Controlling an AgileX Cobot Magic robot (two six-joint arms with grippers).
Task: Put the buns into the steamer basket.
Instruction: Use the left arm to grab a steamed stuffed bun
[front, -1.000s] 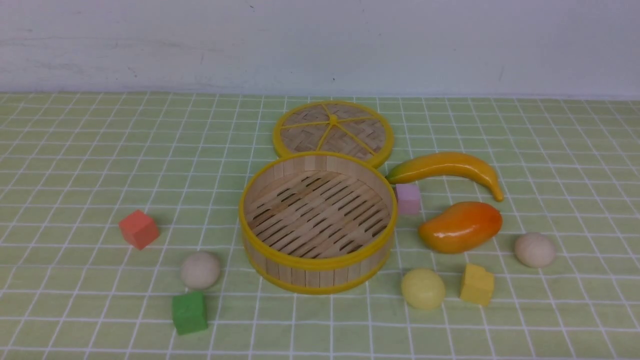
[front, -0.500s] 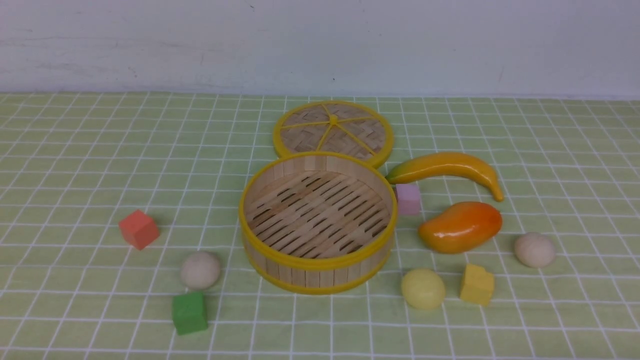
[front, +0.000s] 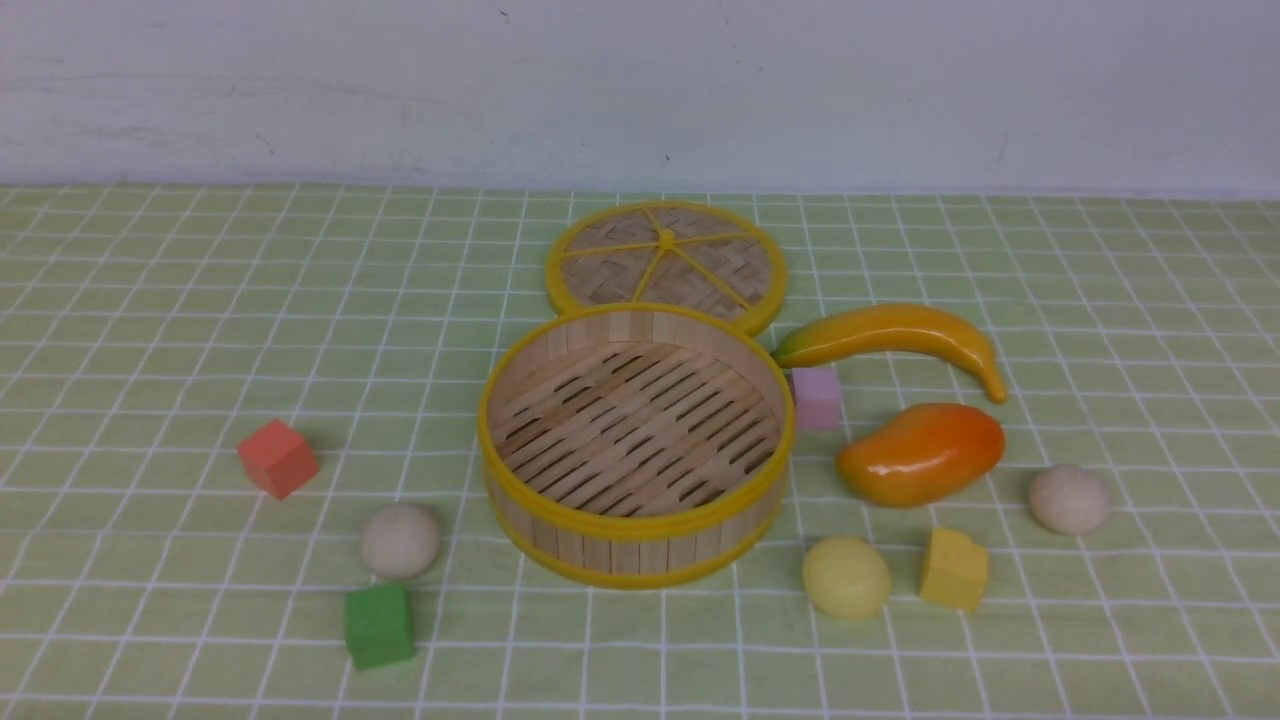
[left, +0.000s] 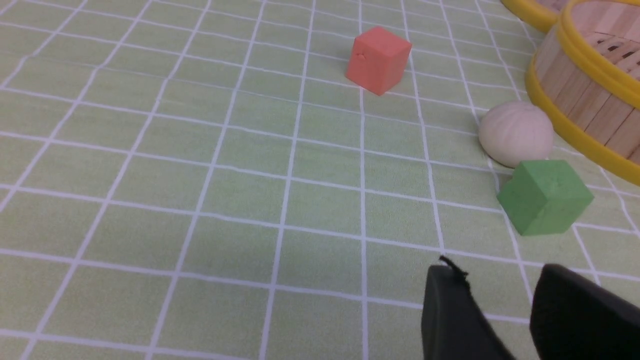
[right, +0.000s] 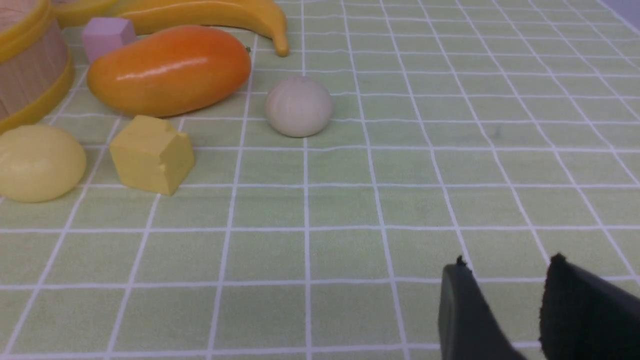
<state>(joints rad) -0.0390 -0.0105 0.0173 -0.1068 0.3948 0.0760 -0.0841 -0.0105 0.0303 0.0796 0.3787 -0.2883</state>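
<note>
Front view has a beige bun (front: 401, 540) left of the steamer basket (front: 620, 555), pale yellow bun (front: 846, 577) and second beige bun (front: 1070, 499) to its right, all looking light, smooth, roll-prone, so pinch across the dome's middle, while left gripper (left: 500, 275) and right gripper (right: 507, 265) gape empty.

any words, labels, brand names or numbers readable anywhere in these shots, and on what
None: no word, label, brand, number or sign shows in any view.
The basket, lid, buns, cubes, banana and mango are all plain.
The cloth bears only a white grid; the wall has faint marks, no writing.
</note>
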